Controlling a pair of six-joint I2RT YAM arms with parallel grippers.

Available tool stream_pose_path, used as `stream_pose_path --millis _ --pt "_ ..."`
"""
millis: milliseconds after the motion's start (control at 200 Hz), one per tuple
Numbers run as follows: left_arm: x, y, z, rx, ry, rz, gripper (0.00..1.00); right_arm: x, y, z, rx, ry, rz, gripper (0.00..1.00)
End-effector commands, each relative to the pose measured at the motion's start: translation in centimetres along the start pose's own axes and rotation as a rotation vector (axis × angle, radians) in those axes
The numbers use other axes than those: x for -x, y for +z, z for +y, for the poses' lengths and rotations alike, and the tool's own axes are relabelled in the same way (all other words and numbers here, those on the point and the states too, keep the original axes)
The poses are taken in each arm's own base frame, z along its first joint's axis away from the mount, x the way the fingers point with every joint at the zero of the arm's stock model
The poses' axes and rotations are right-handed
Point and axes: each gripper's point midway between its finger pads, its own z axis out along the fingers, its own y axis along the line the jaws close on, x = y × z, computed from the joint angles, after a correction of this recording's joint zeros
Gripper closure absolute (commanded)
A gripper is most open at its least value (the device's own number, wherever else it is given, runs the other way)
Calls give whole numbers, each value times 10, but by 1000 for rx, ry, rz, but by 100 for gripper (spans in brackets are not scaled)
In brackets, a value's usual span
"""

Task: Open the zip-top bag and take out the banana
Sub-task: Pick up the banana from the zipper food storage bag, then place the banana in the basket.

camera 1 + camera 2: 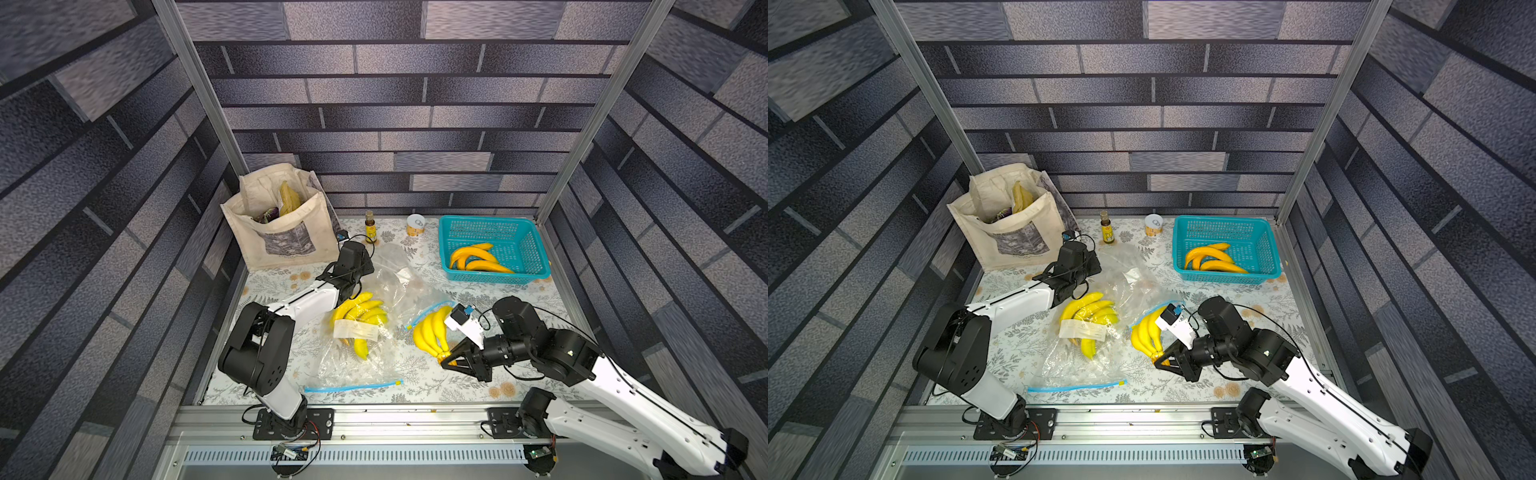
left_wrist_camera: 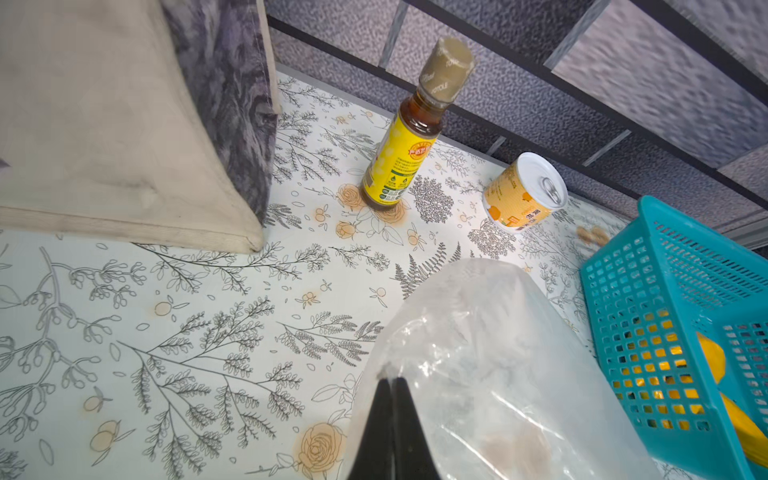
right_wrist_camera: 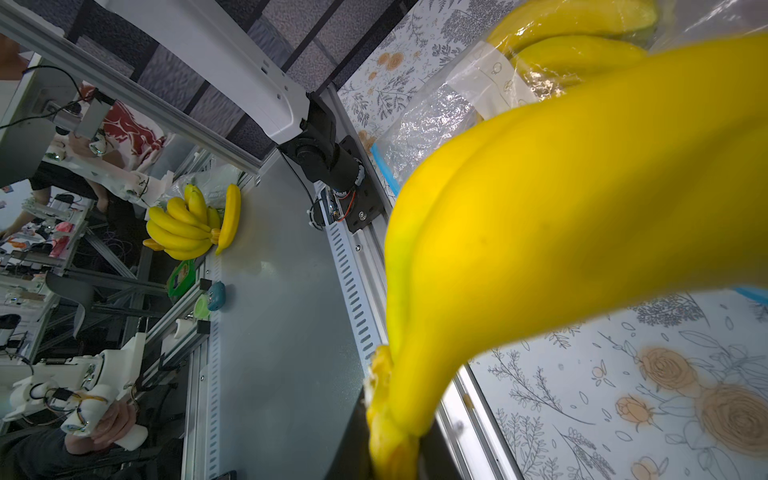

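My right gripper (image 1: 446,359) (image 1: 1160,360) (image 3: 395,449) is shut on the stem of a yellow banana bunch (image 1: 430,332) (image 1: 1144,334) (image 3: 582,187). The bunch's far tips lie at the blue zip mouth (image 1: 428,311) of a clear zip-top bag (image 1: 407,282) (image 2: 478,353). That bag stretches toward the back, where my left gripper (image 2: 390,376) is shut on its plastic. In both top views the left fingers are hidden under the wrist (image 1: 353,259) (image 1: 1075,259). A second clear bag (image 1: 361,357) holds another banana bunch (image 1: 359,318); its blue zip (image 1: 353,387) lies near the front edge.
A teal basket (image 1: 536,249) (image 2: 665,291) with loose bananas stands at the back right. A canvas tote (image 1: 282,232) (image 2: 104,124) fills the back left corner. A small bottle (image 1: 370,226) (image 2: 403,153) and a can (image 1: 415,225) (image 2: 521,191) stand by the back wall.
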Motion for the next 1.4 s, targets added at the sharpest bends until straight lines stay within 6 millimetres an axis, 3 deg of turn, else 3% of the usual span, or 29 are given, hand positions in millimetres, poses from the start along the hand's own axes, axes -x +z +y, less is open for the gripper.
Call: stream_pose_path --millis 0,80,180,260,396,491,611,867,1027,1232,1292,1352,1392 --pt "-11 -3 7 98 -2 -51 100 19 -42 -15 -226 -42 -120 100" --pt "-24 -4 -10 19 -18 -69 100 35 -55 -47 -442 -59 -156 100" --pt "-43 -6 -41 -74 24 -55 100 62 -51 -91 -645 -69 -147 100" --pt "-61 -8 -61 -128 56 -42 100 85 -50 -139 -792 -21 -140 100" --pt "-77 -2 -71 -118 54 -55 100 125 -60 -222 -954 61 -186 100" --pt "-80 5 -87 -129 56 -89 100 135 -63 -275 -1022 108 -190 100" --pt "-86 24 -118 -148 110 -77 100 139 -64 -327 -1001 203 -206 100" --pt "-90 54 -139 -155 125 -48 100 136 -47 -385 -967 282 -161 100" --pt "-83 65 -135 -114 149 -30 100 121 -43 -414 -961 368 -134 100" --pt "-65 71 -106 -7 221 -7 100 103 -40 -436 -949 445 -132 76" --pt "-61 72 -103 -7 235 2 95 104 -42 -436 -950 446 -142 72" --pt "-60 70 -103 -8 256 4 86 109 -45 -432 -950 440 -166 58" --pt "-59 69 -104 -7 267 1 81 113 -48 -429 -949 435 -184 56"
